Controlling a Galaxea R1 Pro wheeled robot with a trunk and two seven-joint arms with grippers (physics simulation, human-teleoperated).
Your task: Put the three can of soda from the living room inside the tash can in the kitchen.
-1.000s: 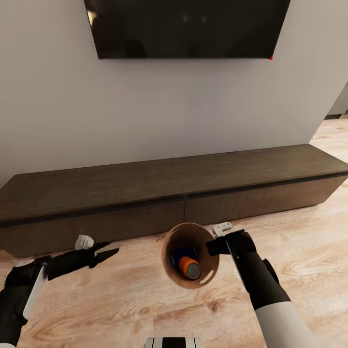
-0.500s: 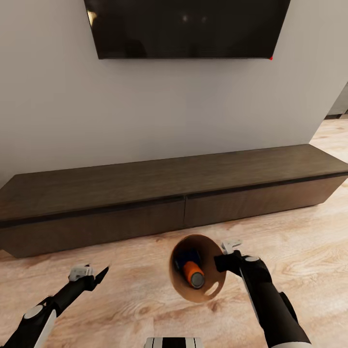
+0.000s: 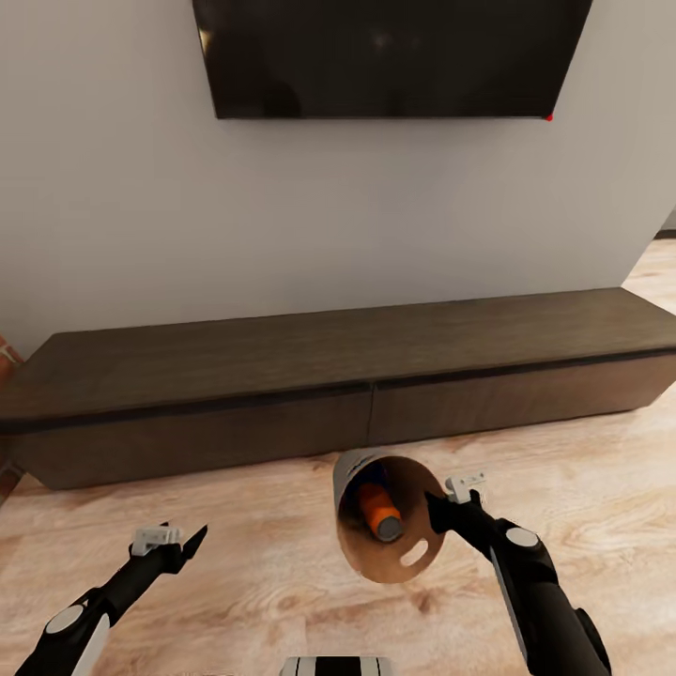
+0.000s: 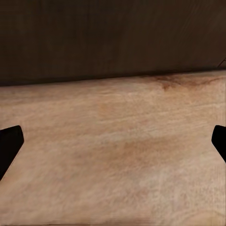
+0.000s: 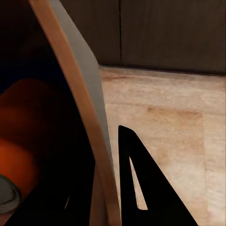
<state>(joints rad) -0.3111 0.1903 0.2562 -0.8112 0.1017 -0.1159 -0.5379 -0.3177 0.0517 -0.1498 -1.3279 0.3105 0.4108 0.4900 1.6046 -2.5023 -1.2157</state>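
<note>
The right gripper (image 3: 439, 512) pinched the rim of the tilted trash can (image 3: 349, 545), held above the wood floor (image 3: 263, 582), with an orange soda can (image 3: 379, 513) inside. The left gripper (image 3: 183, 545) hung beside it, fingers spread wide, holding nothing.

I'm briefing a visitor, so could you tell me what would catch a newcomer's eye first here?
The right end effector grips the rim of a tilted light grey cylindrical bin above the wood floor, an orange soda can inside. Behind runs a long dark low bench beneath a wall-mounted black screen.

Left end effector (image 3: 188, 545) agape, right end effector (image 3: 439, 512) clamped, both arms forward.
</note>
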